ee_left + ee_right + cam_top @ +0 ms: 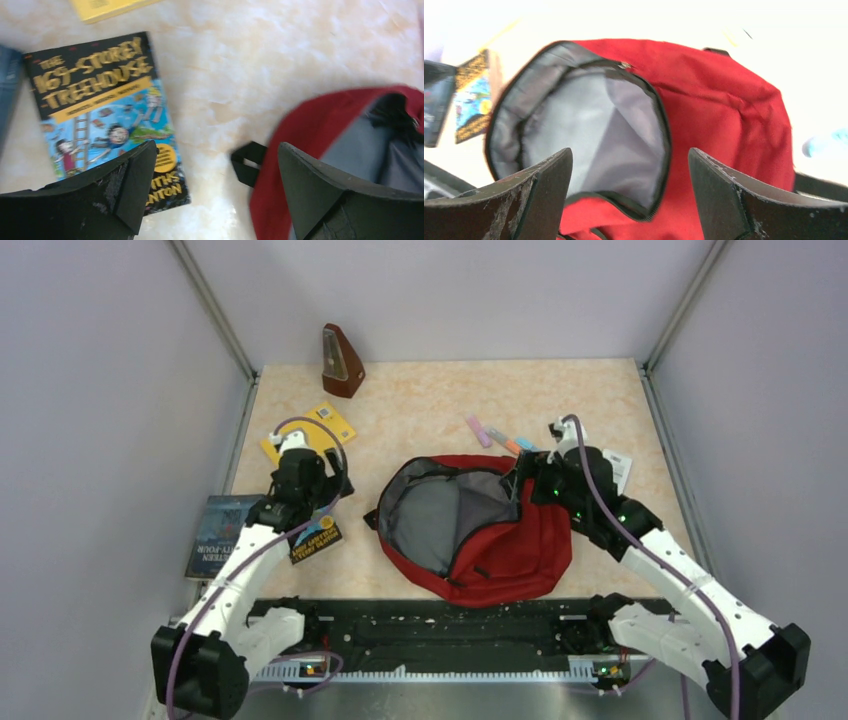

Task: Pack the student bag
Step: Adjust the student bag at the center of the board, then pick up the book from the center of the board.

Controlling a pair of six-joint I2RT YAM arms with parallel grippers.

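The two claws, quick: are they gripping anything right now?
Left gripper: open, holding nothing.
Right gripper: open, holding nothing.

Prob. robot lab: grey panel walls [90, 390] round tabletop [430, 400].

Your student bag [500, 545], lying open on the desk [430, 410].
You're looking at a dark red soft fabric backpack lying flat near the middle of the desk, toward its near edge. The main compartment is unzipped and gapes wide. In the top view its mouth is turned up and to the left, rimmed with black zipper trim, and pale grey lining shows inside. The red body spreads to the right of the mouth, and a short black strap loop sticks out at the bag's left edge.
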